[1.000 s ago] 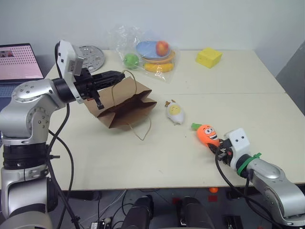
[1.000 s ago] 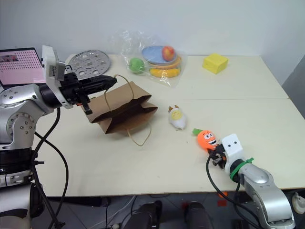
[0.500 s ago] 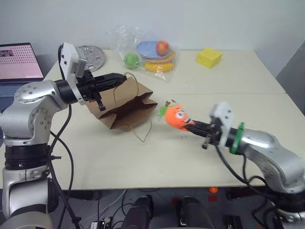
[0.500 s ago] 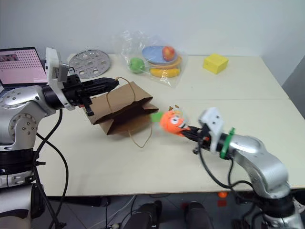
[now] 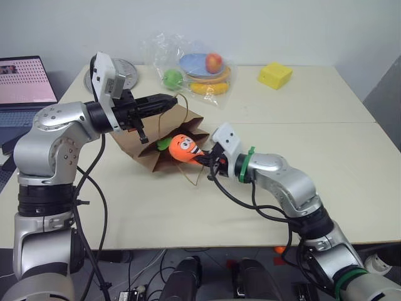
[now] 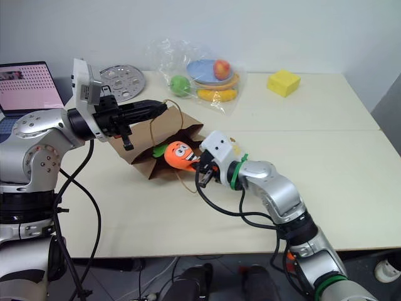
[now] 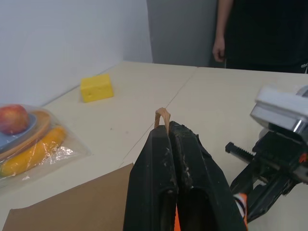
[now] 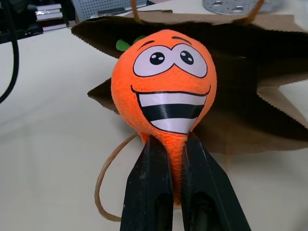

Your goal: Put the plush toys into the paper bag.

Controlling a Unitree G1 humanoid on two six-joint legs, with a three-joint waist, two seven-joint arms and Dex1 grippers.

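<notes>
A: Count?
B: Two grippers, one paper bag (image 5: pixel 164 139), one carrot plush (image 5: pixel 183 147) plainly in sight. A bit of white and pale yellow shows just past the right wrist block at its 1 o'clock in the right eye view; can't say for sure it's the second toy.

A: Left to right, please.
B: Laptop (image 5: pixel 24 83) at the table's 9 o'clock edge, screen lit. Perforated metal disc (image 6: pixel 123 82) at 11 o'clock. Left gripper (image 5: pixel 170 100) is clamped on one twisted bag handle (image 7: pixel 162 116), fingers together, holding the mouth up. Bag lies on its side, mouth facing the right arm. Right gripper (image 5: pixel 202 160) pinches the carrot's narrow tip; the carrot hangs at the bag mouth, green top pointing inward, face outward.

A: Around it?
B: Clear plastic bag of fruit (image 5: pixel 194 70) at 12 o'clock: green ball, red apple, banana, on plates. Yellow sponge block (image 5: pixel 274 75) at 1 o'clock. Both well apart from the bag. The second handle loop (image 5: pixel 191 177) trails on the table under the carrot.

A: View differences?
B: Left wrist view shows a person (image 7: pixel 262 33) in dark clothes standing beyond the far table end. Right wrist view shows the carrot's face and the fingers (image 8: pixel 149 187) squeezing its tip, dark bag interior behind.
</notes>
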